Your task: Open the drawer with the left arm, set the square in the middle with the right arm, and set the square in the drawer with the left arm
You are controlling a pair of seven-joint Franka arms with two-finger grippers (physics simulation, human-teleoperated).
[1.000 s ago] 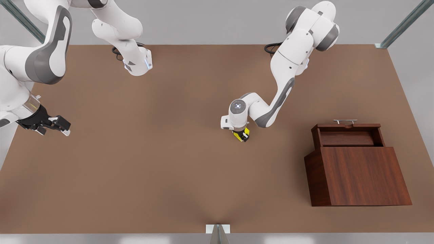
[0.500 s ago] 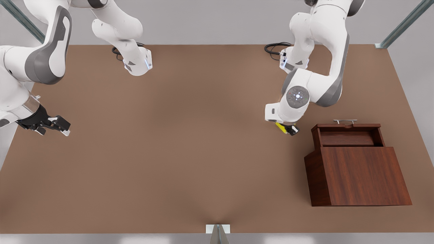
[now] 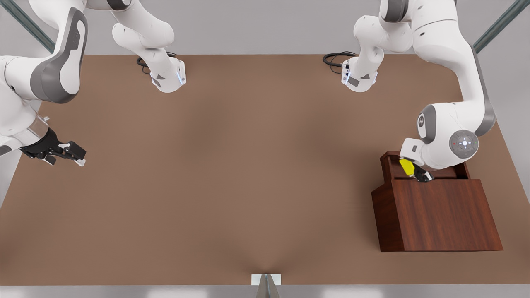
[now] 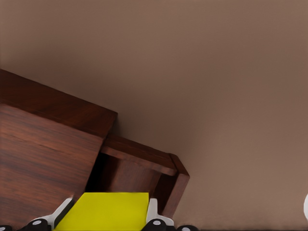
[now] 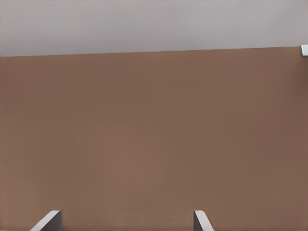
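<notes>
Left gripper [image 3: 417,171], clamping the yellow cube [image 3: 406,166], is travelling from the tabletop's middle toward the cabinet [image 3: 439,215], now hanging over its open drawer [image 3: 426,167].

Showing: two arms, left arm [image 3: 453,103] and right arm [image 3: 37,78]; one cube [image 3: 406,167]; one cabinet [image 3: 443,215] carrying one drawer [image 3: 387,163]; one table [image 3: 232,174].

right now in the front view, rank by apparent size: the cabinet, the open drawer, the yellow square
1. cabinet, largest
2. drawer, partly hidden by the left arm
3. square, smallest, held in the left gripper over the drawer
</notes>
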